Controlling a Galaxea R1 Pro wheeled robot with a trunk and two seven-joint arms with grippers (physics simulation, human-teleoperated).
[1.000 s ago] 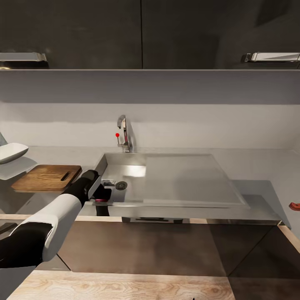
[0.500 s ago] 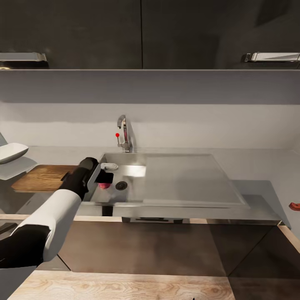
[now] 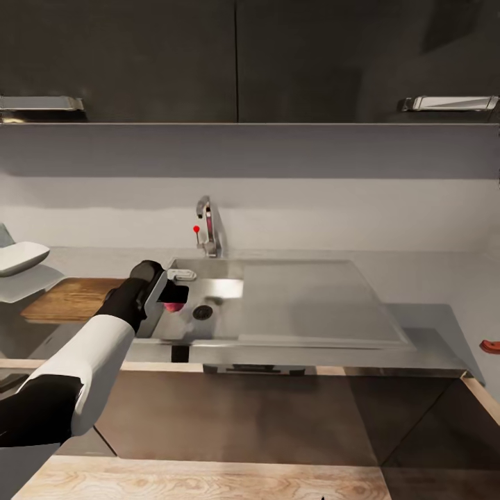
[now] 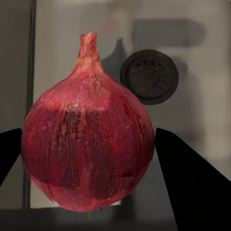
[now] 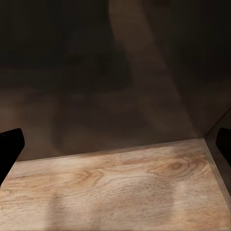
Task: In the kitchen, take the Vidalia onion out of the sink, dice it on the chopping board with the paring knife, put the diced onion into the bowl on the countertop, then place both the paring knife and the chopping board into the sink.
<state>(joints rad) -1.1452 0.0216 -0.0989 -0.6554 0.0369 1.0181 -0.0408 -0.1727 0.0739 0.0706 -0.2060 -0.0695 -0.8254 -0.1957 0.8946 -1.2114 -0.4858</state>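
Left end effector (image 3: 175,294) pinched the Vidalia onion (image 4: 87,144), a whole red-skinned bulb, one dark finger (image 4: 190,187) against each side, stem end up in the left wrist view. In the head view the onion showed only as a small reddish patch under the end effector, mostly hidden by the black wrist. It hung over the sink (image 3: 292,305) basin, above the left side, with the round drain (image 4: 149,77) beyond it and apart. The onion cleared the basin floor.

Right end effector (image 5: 115,144): only two dark fingertips at the frame edges, spread wide, nothing between them, pale wood floor (image 5: 120,192) and dark cabinet front below.

The left forearm covered the right end of the chopping board (image 3: 66,298) on the counter (image 3: 444,285), left of the sink. The bowl (image 3: 21,255) was cut off by the frame's left edge, beside the board. The tap (image 3: 208,229) stood behind the basin. The drainboard wing lay open to the right. A small red object (image 3: 490,345) was cut off at the right frame edge, too partial to identify.
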